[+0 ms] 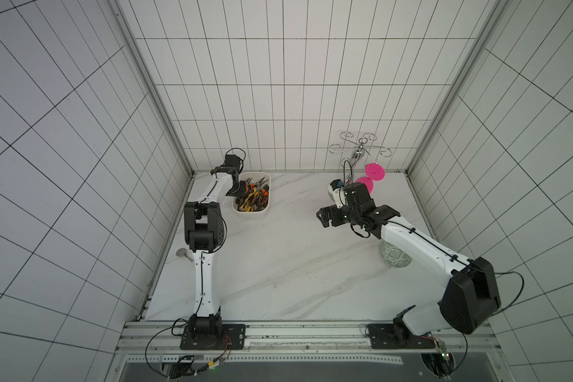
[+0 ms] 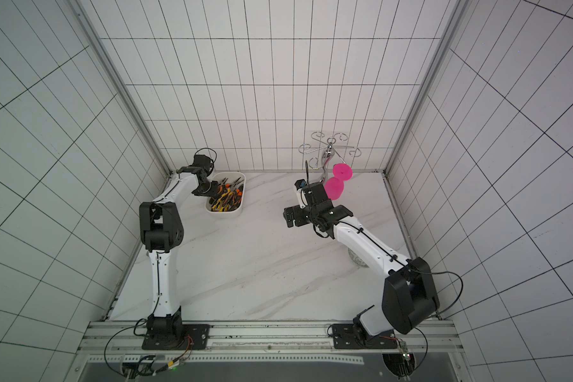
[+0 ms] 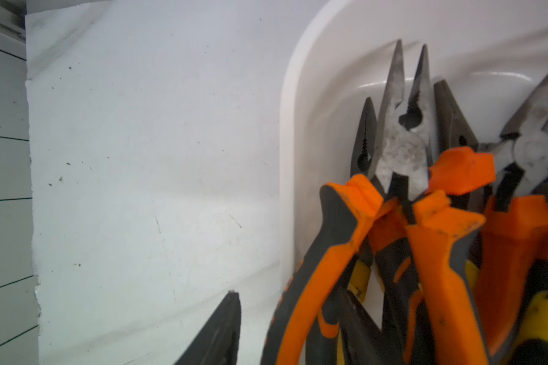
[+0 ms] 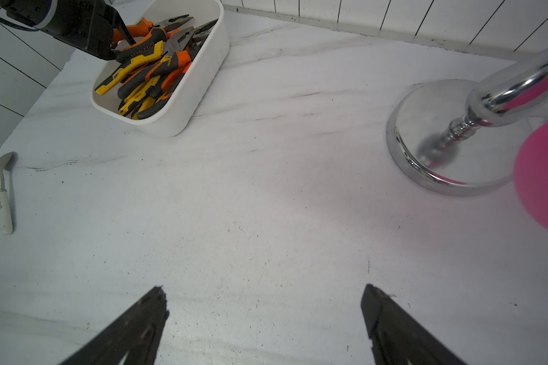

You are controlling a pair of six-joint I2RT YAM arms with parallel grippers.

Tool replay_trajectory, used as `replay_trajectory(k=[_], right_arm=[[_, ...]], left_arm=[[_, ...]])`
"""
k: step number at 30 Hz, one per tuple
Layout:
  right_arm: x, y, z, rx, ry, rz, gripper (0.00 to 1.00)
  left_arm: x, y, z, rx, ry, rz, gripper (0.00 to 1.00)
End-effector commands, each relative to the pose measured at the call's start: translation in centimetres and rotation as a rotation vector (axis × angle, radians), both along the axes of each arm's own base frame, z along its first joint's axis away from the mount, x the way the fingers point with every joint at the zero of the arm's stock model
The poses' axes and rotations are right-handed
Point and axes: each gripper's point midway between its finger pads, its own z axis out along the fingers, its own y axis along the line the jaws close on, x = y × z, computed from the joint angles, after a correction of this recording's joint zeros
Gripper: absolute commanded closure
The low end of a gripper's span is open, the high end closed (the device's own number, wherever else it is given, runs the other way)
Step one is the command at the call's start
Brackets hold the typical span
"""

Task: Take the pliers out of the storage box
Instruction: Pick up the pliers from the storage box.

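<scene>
The white storage box [image 1: 250, 214] [image 2: 225, 214] stands at the back left of the table, by the wall. It holds a heap of pliers [image 1: 254, 197] [image 4: 152, 63] with orange-and-black and yellow-and-black handles. My left gripper [image 1: 242, 194] reaches down into the box's left side, among the handles. In the left wrist view one dark finger [image 3: 225, 322] shows outside the box rim [image 3: 287, 158], a gap away from an orange-and-black handle [image 3: 314, 284]; the other finger shows just right of that handle. My right gripper [image 4: 263, 294] [image 1: 323, 220] hovers open and empty over mid-table.
A chrome hook stand [image 1: 358, 155] [image 4: 440, 148] with a pink glass [image 1: 374, 172] [image 4: 544, 177] is at the back right. A white-handled spoon [image 1: 183, 254] [image 4: 4, 192] lies at the left edge. A round green patterned disc [image 1: 394, 258] sits under the right arm.
</scene>
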Motion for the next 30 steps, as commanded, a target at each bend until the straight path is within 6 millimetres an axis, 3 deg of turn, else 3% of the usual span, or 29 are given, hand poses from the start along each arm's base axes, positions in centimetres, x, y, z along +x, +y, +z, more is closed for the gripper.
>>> replay_trajectory(k=[1, 6, 9, 13, 17, 22, 30], right_arm=[[0.5, 0.8, 2.7, 0.044, -0.035, 0.006, 0.01], [0.5, 0.8, 2.6, 0.044, -0.032, 0.004, 0.02], [0.6, 0.9, 2.5, 0.044, -0.029, 0.006, 0.01], [0.6, 1.1, 2.5, 0.047, -0.025, 0.01, 0.01], [0.6, 1.3, 2.3, 0.05, -0.015, 0.017, 0.01], [0.4, 1.5, 2.4, 0.059, -0.008, 0.02, 0.02], [0.3, 2.6, 3.2, 0.108, 0.013, 0.028, 0.01]], left_arm=[[1.5, 0.1, 4.0, -0.02, -0.117, 0.023, 0.54], [1.6, -0.1, 3.6, -0.03, -0.111, 0.021, 0.62], [1.6, -0.2, 3.2, -0.029, -0.104, 0.018, 0.71], [1.5, -0.2, 3.4, -0.031, -0.104, 0.017, 0.91], [1.4, 0.0, 3.9, -0.029, -0.113, 0.035, 1.0], [0.7, 0.2, 5.6, -0.05, -0.133, 0.064, 1.0], [-1.6, -0.5, 10.3, -0.178, -0.239, 0.111, 1.0]])
